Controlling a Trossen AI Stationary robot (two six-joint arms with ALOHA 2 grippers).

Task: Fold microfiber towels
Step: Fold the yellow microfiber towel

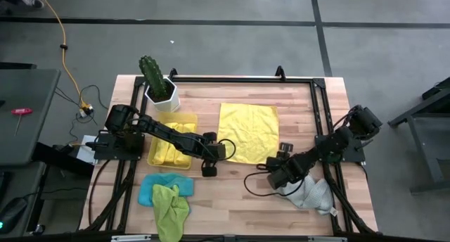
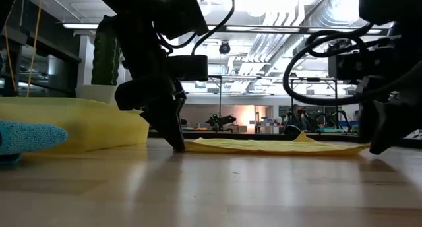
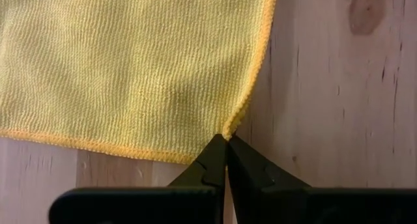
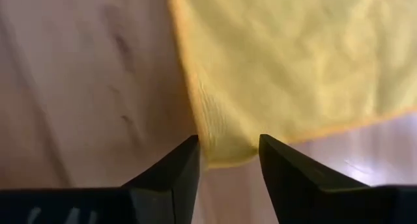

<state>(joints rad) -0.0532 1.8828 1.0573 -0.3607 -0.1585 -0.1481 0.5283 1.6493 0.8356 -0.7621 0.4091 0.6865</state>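
Far left in the high view, a grey side table (image 1: 24,115) sits off the wooden table (image 1: 232,200). At the table's upper left stands a cactus (image 1: 151,74) in a white pot (image 1: 163,96). Just below it lies a translucent yellow tray (image 1: 160,157) holding folded yellow towels (image 1: 174,152). Below the tray, at the lower left, a light blue towel (image 1: 146,191) lies crumpled with a lime green towel (image 1: 171,208) partly on top of it.

The left arm reaches from the left edge across the tray. The left gripper (image 1: 213,156) sits at the lower left corner of the spread yellow towel (image 1: 247,131), which lies flat in the centre of the frame. In the left wrist view its fingers (image 3: 212,167) are pressed together, their tips pinching that towel's corner (image 3: 229,126) against the wood.

Right of centre, the right arm comes in from the right edge. The right gripper (image 1: 280,164) is at the spread towel's lower right corner. In the right wrist view its fingers (image 4: 176,172) are spread apart, with the towel's corner (image 4: 225,152) lying between them, not gripped.

At the lower right, just beside the right arm, a grey towel (image 1: 309,194) lies bunched on the table.
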